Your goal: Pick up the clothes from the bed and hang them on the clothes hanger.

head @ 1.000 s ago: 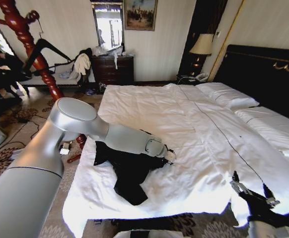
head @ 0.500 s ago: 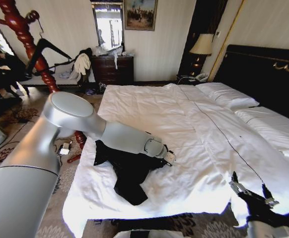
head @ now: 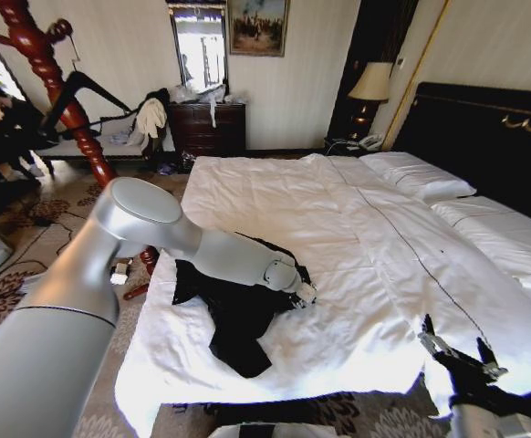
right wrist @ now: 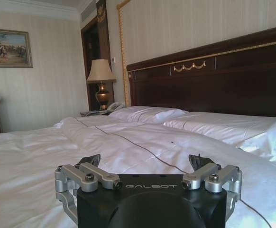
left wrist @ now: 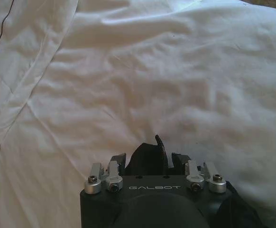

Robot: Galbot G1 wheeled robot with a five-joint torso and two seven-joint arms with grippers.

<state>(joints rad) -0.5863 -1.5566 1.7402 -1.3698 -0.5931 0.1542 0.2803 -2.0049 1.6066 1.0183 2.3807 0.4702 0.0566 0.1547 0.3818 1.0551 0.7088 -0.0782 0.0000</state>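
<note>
While the clothes hanger (head: 85,87) hangs on the turned wooden stand (head: 51,73) at 10 o'clock, left gripper (head: 307,293) is closing on a fold of the soft black clothes (head: 238,319), crumpled on the bed (head: 357,237) near its foot edge. Right gripper (head: 454,347) at 4 o'clock, fingers spread wide, holding nothing.

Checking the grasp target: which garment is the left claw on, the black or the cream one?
The black clothes on the bed; the cream garment hangs far off.
</note>
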